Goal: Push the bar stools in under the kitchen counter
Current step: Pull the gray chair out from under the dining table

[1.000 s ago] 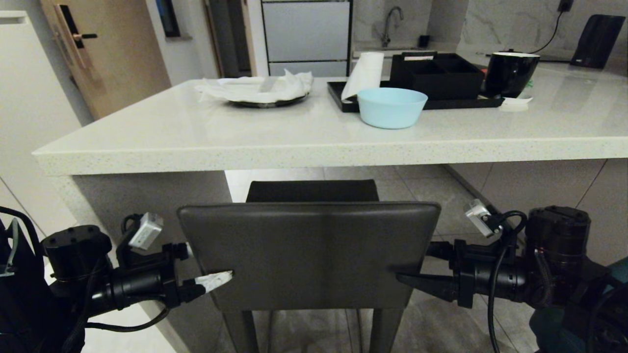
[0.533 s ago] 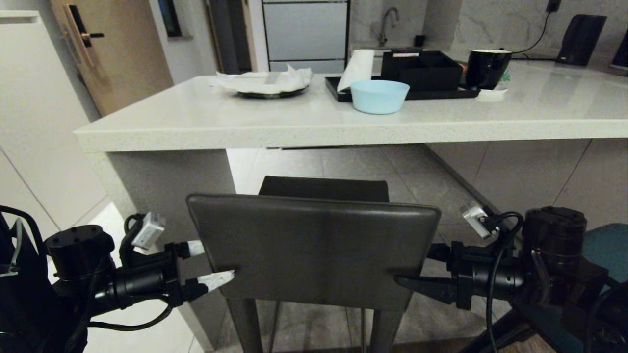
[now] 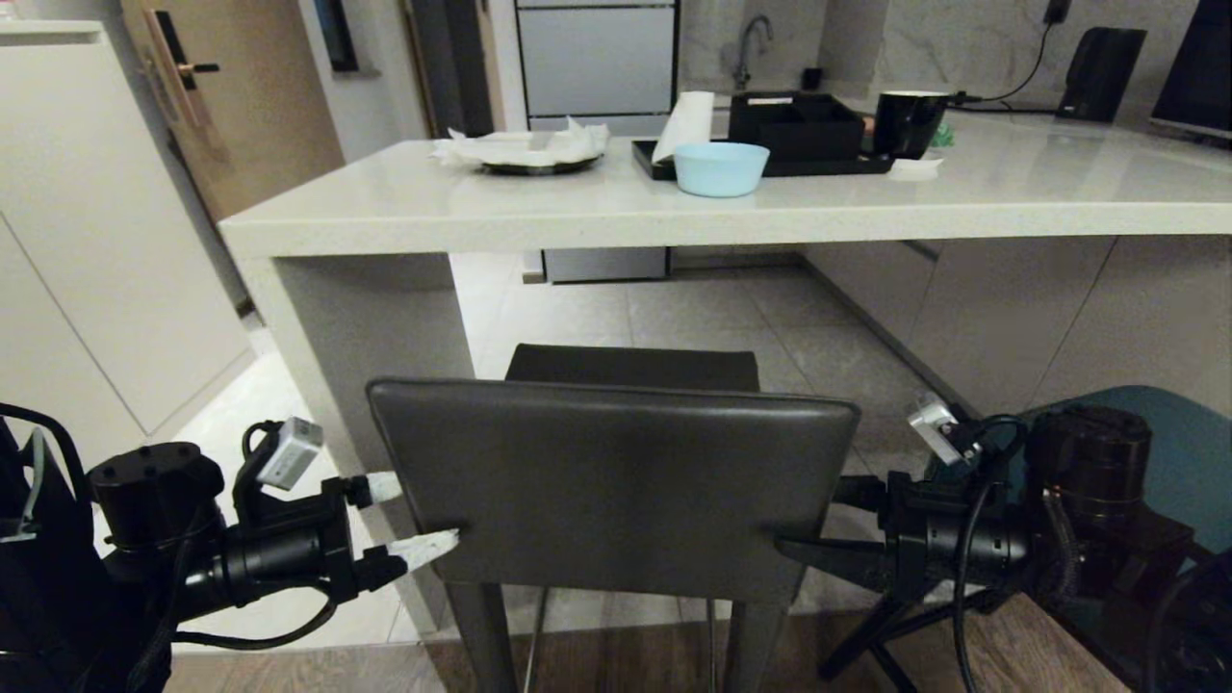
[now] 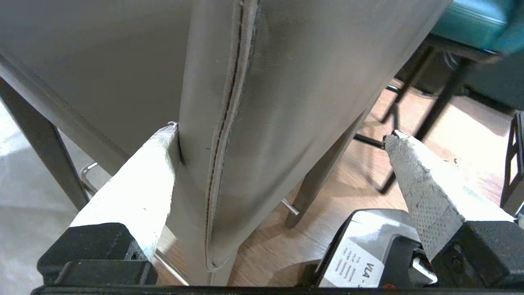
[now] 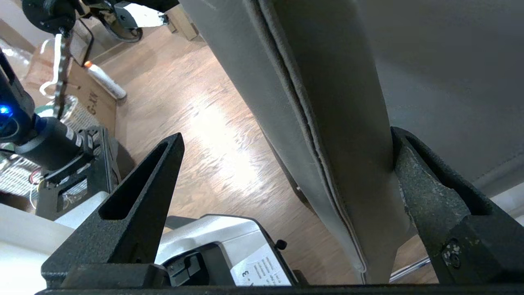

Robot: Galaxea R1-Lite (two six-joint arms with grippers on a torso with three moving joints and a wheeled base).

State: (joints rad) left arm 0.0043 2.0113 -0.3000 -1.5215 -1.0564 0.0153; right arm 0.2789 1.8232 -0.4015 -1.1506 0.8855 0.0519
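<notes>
Dark grey leather stool (image 3: 613, 491), low rectangular back, square legs

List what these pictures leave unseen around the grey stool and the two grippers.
- Grey stool: feet cut off by the head view's bottom edge.
- Its seat: mostly hidden behind its backrest.
- Teal stool: largely covered by the right arm.
- Right gripper: one finger hidden behind the backrest.
- Left gripper: open jaws straddle the backrest edge.

Both arms low, reaching inward — left hand (image 3: 416, 520) fingers spread wide, right hand (image 3: 804, 525) likewise — wrists level.
</notes>
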